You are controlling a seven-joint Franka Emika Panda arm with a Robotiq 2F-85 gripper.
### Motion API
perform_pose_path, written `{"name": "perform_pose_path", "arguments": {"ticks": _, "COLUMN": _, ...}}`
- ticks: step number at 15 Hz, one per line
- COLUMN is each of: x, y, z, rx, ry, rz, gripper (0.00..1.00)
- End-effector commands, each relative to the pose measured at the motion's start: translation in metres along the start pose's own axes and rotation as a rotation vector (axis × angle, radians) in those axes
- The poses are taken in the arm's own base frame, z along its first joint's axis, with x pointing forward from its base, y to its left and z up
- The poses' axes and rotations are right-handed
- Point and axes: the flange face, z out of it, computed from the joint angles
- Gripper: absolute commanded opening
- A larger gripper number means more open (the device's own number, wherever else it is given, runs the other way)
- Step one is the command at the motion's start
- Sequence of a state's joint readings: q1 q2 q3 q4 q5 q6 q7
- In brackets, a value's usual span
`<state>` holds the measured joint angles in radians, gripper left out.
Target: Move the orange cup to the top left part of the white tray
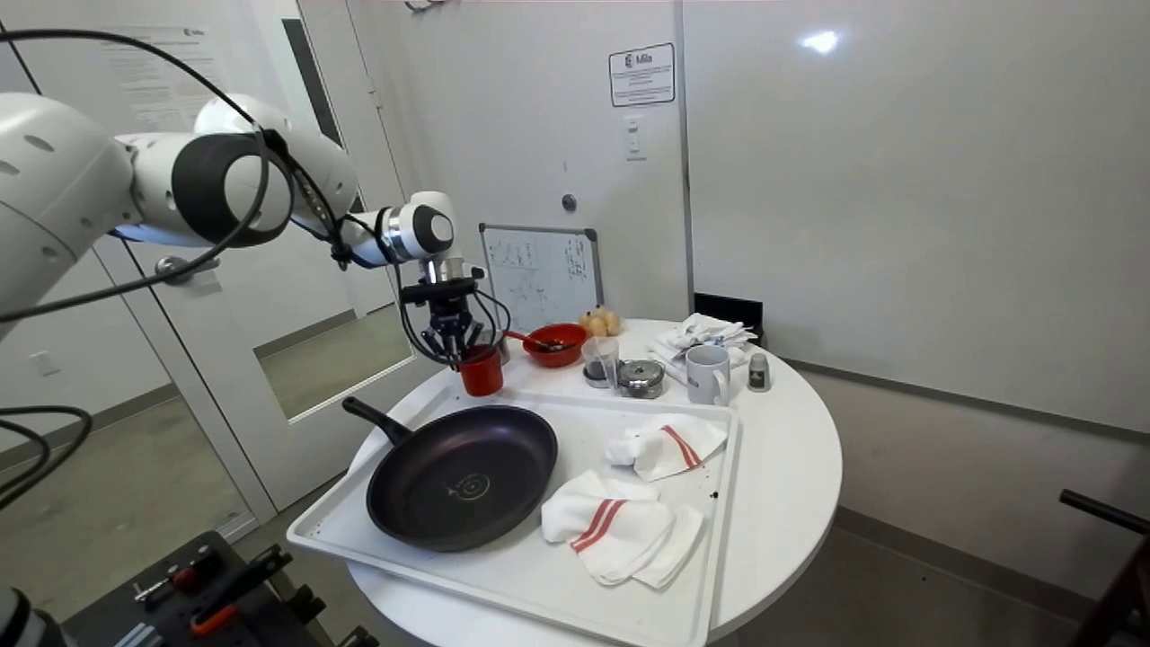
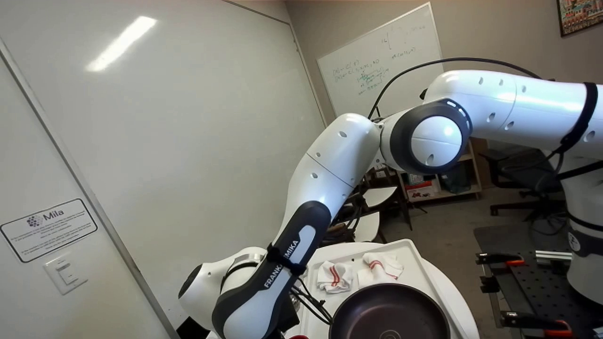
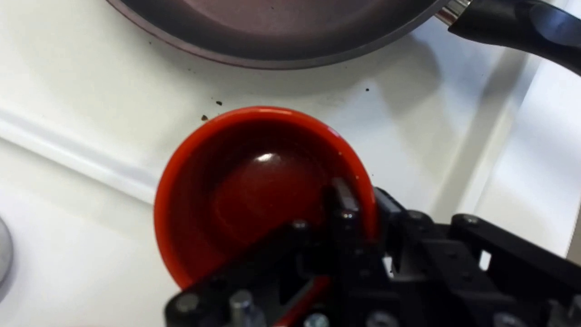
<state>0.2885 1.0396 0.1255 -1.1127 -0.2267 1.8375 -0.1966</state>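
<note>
the red-orange cup [image 3: 268,181] shows smooth, glossy walls that catch the light, while the white tray [image 1: 579,431] has the look of smooth plastic. the frying pan [image 1: 458,476] wears a dark satin coating, a shiny metal collar [image 3: 454,10] meeting its black plastic-like handle [image 3: 504,25]. creased towels [image 1: 620,544] are soft-looking cloth; the lidded tin [image 1: 641,379] gleams like polished metal, and glossy white shells cover the arm [image 2: 325,157].

Red-orange cup [image 3: 258,190] is round, roughly upright, mouth up, right under the gripper [image 3: 366,197], wall pinched between its fingers. White tray [image 1: 579,436] is rectangular, low-rimmed, lying flat; one corner below the gripper, rest stretching away from it. Can't tell if cup base touches tray.
</note>
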Motion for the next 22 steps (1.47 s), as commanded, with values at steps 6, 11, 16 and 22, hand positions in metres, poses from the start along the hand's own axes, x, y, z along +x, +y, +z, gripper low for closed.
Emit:
{"name": "perform_pose_path", "arguments": {"ticks": 6, "x": 0.015, "y": -0.001, "z": 0.030, "rx": 0.045, "ry": 0.023, "rz": 0.055, "gripper": 0.07}}
{"name": "perform_pose_path", "arguments": {"ticks": 11, "x": 0.018, "y": -0.002, "z": 0.034, "rx": 0.058, "ry": 0.022, "rz": 0.070, "gripper": 0.07}}
{"name": "perform_pose_path", "arguments": {"ticks": 16, "x": 0.015, "y": -0.005, "z": 0.035, "rx": 0.068, "ry": 0.012, "rz": 0.102, "gripper": 0.07}}
{"name": "perform_pose_path", "arguments": {"ticks": 22, "x": 0.009, "y": -0.013, "z": 0.032, "rx": 0.076, "ry": 0.009, "rz": 0.154, "gripper": 0.07}}
